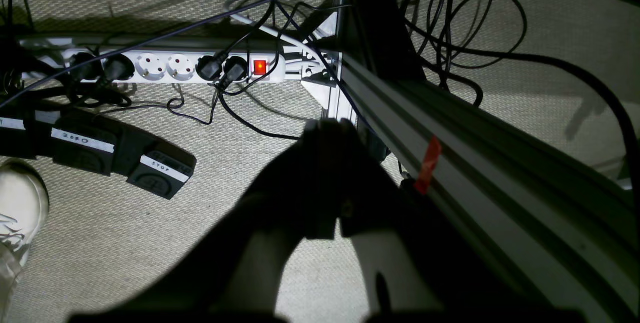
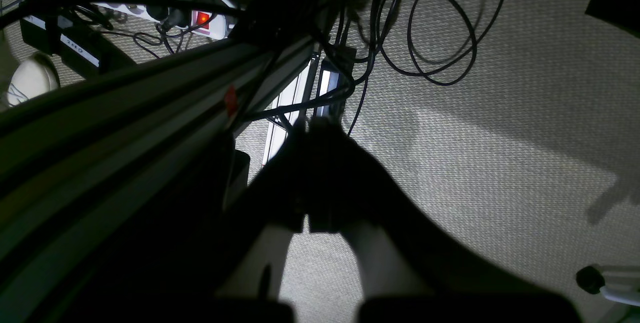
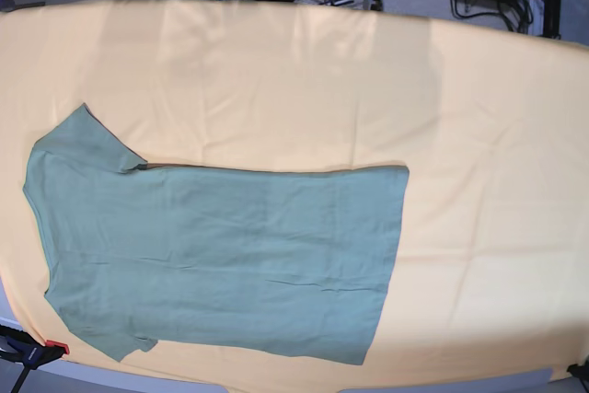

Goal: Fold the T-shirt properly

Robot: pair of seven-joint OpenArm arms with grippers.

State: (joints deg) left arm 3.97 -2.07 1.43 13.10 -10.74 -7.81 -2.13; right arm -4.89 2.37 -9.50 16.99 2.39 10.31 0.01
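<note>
Sage cotton, flat and unfolded: T-shirt (image 3: 221, 250) spread on the yellow cloth (image 3: 479, 135), collar end toward the base view's left edge, hem toward the middle, one sleeve near the lower edge, the other higher up. Not one fold made yet, by the look of it.

No claw anywhere over the cloth. Both hanging below table level instead, pointed at the floor.

Left claw (image 1: 330, 130): dark, jaws together, nothing between them. Just beside it, an aluminium rail (image 1: 480, 173) with a red tag (image 1: 427, 165). Below and beyond, woven carpet. Further off, a power strip (image 1: 185, 67) with a lit switch, loose cables (image 1: 450, 23), black pedals (image 1: 125, 155), a white shoe (image 1: 17, 203) at the frame's edge.

Right claw (image 2: 320, 128): also dark, jaws together, empty. Same rail close alongside, more cables looped beyond its tip.

Risks from here, as judgement: snagging a cable or clipping the rail while rising, both lying so close to each claw. Then, with jaws closed on arrival, pushing and wrinkling the fabric instead of pinching it. Also, catching the yellow cloth together with the shirt, both being thin and lying flush.
</note>
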